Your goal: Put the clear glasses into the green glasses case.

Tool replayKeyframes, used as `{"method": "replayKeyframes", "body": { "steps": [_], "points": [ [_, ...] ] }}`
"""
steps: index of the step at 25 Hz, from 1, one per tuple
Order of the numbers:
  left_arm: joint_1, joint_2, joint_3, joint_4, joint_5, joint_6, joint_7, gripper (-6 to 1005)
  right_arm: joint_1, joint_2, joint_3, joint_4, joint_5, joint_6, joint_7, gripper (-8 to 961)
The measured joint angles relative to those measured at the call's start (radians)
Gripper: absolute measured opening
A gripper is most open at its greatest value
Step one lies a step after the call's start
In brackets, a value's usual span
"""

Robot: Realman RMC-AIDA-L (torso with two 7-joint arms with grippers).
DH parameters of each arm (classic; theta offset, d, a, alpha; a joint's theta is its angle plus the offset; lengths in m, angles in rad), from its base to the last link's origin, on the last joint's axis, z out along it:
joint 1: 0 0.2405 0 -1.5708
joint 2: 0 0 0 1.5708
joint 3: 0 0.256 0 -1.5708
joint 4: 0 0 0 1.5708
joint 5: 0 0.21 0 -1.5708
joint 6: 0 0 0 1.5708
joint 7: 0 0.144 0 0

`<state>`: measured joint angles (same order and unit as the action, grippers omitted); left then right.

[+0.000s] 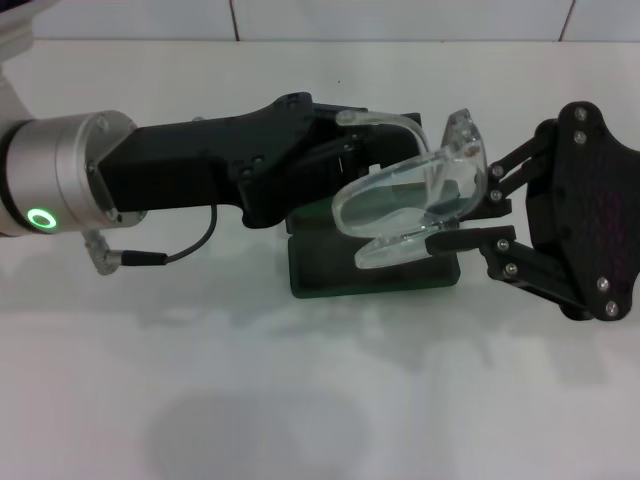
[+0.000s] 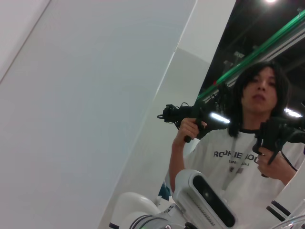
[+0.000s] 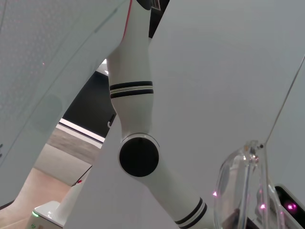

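Behind, operator [image 2: 252, 143]; overhead, clear glasses [image 1: 415, 195].

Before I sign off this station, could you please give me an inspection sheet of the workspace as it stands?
Surface: white table, bare where visible.
Job's things: clear glasses held above the green case, which lies on the table, mostly hidden.
Clutter: nothing seen.
Grippers: right gripper grips the glasses' frame; left gripper grips a temple arm from the other side.
Cables: thin black cable loops under the left arm.
Surroundings: white tiled wall behind; person with handheld controllers in the left wrist view.
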<state>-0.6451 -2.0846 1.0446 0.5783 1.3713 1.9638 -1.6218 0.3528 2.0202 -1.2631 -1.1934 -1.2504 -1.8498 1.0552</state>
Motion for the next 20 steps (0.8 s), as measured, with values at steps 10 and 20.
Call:
{"method": "replayKeyframes", "body": {
  "steps": [10,20],
  "points": [
    [0.000,0.000,0.000,0.000,-0.001,0.014,0.000,56,0.000,0.000,0.001,0.000,0.000,0.000,-0.002,57],
    [0.002,0.004,-0.042,-0.010,0.001,-0.012,0.010,57,0.000,0.000,-0.003,0.000,0.000,0.002,-0.002,57]
  ]
}}
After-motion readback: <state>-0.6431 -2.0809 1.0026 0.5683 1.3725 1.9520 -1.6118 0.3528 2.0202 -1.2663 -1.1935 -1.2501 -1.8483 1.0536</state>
